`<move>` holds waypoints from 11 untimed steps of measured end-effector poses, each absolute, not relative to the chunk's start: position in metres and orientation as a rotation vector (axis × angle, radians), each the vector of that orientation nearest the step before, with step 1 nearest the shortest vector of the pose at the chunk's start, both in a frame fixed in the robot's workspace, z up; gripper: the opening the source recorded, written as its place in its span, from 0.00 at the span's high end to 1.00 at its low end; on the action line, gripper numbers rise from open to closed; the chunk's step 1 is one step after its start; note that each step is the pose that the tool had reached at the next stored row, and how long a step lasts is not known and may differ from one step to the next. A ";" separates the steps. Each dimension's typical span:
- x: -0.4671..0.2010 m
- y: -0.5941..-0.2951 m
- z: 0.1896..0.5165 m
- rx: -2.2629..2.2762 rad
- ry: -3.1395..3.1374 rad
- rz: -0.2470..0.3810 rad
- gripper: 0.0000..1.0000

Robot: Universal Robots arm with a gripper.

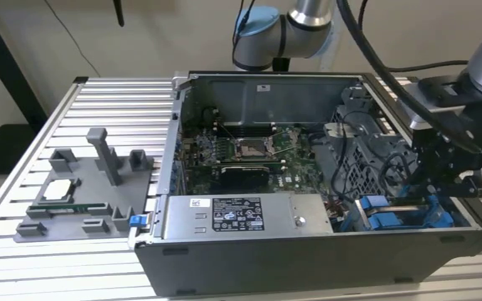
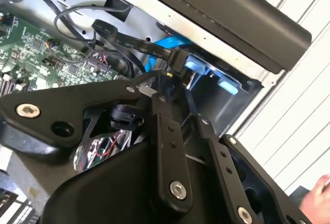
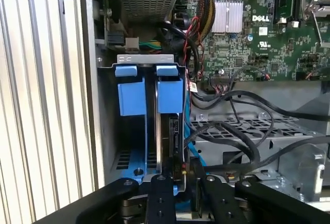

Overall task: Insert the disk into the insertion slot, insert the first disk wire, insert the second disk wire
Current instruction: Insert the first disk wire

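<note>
The grey plastic parts tray (image 1: 73,207) lies at the exterior view's left of the open grey metal computer case (image 1: 308,257); the black gripper (image 1: 450,188) sits inside the case's right end.

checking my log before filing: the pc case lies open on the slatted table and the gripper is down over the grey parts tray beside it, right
Not quite. The pc case lies open on the slatted table, but the gripper is not over the grey parts tray; it is down at the blue drive carriers inside the case, as the exterior view shows.
</note>
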State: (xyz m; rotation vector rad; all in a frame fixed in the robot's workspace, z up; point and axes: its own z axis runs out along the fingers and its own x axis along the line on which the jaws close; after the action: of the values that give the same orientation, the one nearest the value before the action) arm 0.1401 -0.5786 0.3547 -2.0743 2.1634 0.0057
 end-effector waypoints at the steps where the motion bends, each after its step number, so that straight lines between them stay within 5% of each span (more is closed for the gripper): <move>1: 0.140 -0.579 0.359 -2.074 2.163 0.006 0.00; 11: 0.160 -0.579 0.362 -2.079 2.159 0.016 0.00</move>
State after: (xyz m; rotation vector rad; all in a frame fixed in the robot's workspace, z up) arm 0.1598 -0.5785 0.3623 -2.0786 2.1590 0.0162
